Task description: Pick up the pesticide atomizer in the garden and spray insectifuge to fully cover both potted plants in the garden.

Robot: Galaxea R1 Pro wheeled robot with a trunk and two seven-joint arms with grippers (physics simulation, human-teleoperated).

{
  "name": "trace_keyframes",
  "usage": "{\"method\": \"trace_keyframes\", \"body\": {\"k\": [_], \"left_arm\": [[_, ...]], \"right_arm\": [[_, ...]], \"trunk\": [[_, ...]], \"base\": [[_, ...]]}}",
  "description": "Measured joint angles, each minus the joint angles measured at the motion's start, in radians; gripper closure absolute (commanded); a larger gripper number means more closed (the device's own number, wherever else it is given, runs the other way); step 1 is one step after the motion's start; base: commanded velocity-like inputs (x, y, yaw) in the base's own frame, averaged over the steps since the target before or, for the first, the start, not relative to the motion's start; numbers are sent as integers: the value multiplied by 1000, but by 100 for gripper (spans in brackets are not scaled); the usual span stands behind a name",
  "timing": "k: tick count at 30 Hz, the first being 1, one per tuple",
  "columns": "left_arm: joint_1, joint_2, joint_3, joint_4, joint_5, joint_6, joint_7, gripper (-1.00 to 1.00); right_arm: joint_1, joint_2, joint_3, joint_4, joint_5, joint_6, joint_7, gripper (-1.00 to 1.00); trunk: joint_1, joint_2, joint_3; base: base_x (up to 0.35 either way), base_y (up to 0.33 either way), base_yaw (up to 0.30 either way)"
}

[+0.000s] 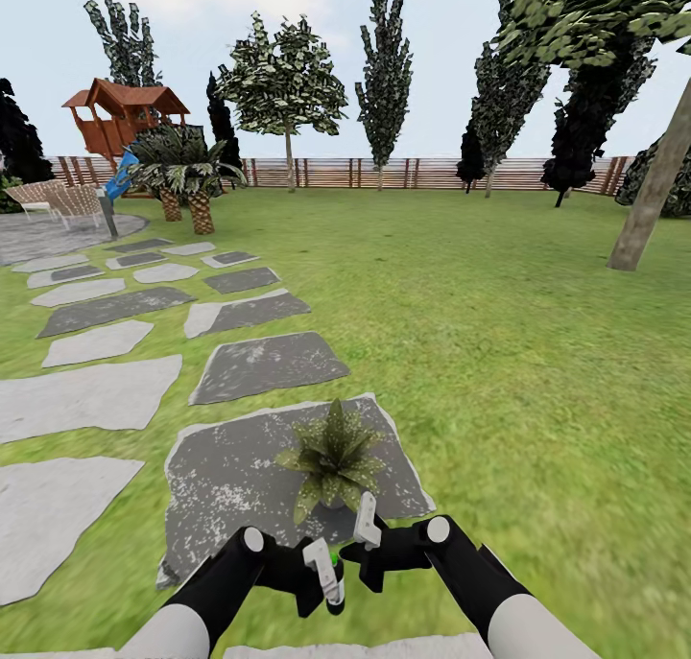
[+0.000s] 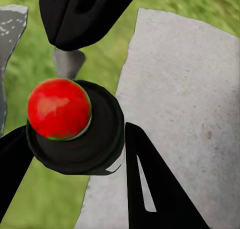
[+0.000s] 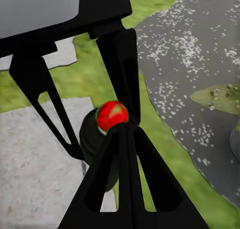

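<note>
The fingers [image 2: 150,189] of the left gripper [image 1: 326,573] sit clamped on either side of the pesticide atomizer [image 2: 75,126], whose red tip faces the left wrist camera. In the head view the bottle is at the lower centre of the frame, mostly hidden between the two grippers. The right gripper [image 1: 368,525] comes in beside it, one finger [image 3: 127,169] in front of the bottle and the red tip [image 3: 111,115]; whether its fingers grip anything cannot be told. Just above the grippers in the head view, one potted plant [image 1: 333,459] stands on a dark stepping stone [image 1: 221,486] in the lawn [image 1: 499,352]; the second plant is not identifiable here.

The risks, as I judge them: the crowding right fingers could knock the bottle askew in the left grasp, and spray aimed from this low angle may miss the plant's far leaves, leaving coverage incomplete.
</note>
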Motion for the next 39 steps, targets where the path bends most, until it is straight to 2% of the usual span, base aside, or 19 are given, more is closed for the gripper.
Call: {"method": "trace_keyframes", "body": {"k": [7,10,14,15,17,18,24,29,30,31,33,34,36,37,39], "left_arm": [[0,-2,2,0,0,0,0,100],[0,-4,-1,0,21,0,0,100],[0,14,-3,1,18,0,-2,100],[0,29,-3,1,15,1,-2,100],[0,91,-2,2,12,2,-3,100],[0,109,-3,2,13,2,-4,100],[6,181,1,8,11,4,-6,100],[13,284,17,17,18,12,4,100],[14,297,36,17,22,12,15,100],[15,304,72,17,25,13,40,100],[27,306,200,17,29,10,105,100],[40,301,295,18,28,6,143,100],[50,295,353,18,31,5,192,100],[53,286,369,18,32,4,232,100],[57,245,382,19,40,4,353,100]], "right_arm": [[0,0,0,0,0,-1,0,100],[0,0,0,1,0,-1,0,100],[0,0,0,1,0,-1,0,100],[0,0,0,1,0,-1,0,100],[0,0,0,1,0,-1,0,100],[0,0,0,2,0,-1,0,100],[0,-1,0,4,0,-1,0,100],[0,-5,-3,9,3,-2,-5,100],[0,-8,-3,11,3,-3,-7,100],[0,-12,-5,12,3,-3,-8,-100],[1,-27,-8,15,2,-3,-11,-100],[1,-40,-9,27,0,-4,-12,-100],[2,-44,-10,56,-1,-5,-14,-100],[3,-46,-10,80,-1,-7,-30,-100],[4,-47,-11,144,-3,-13,-142,-100]], "trunk": [[0,0,0],[0,0,0],[0,0,0],[0,0,0],[0,0,0],[0,0,0],[0,0,0],[0,0,0],[0,0,0],[0,0,0],[0,0,0],[0,0,0],[0,0,0],[0,0,0],[0,0,0]], "base": [[0,0,0],[0,0,0],[0,0,0],[0,0,0],[0,0,0],[0,0,0],[0,0,0],[0,0,0],[0,0,0],[0,0,0],[0,0,0],[0,0,0],[0,0,0],[0,0,0],[0,0,0]]}}
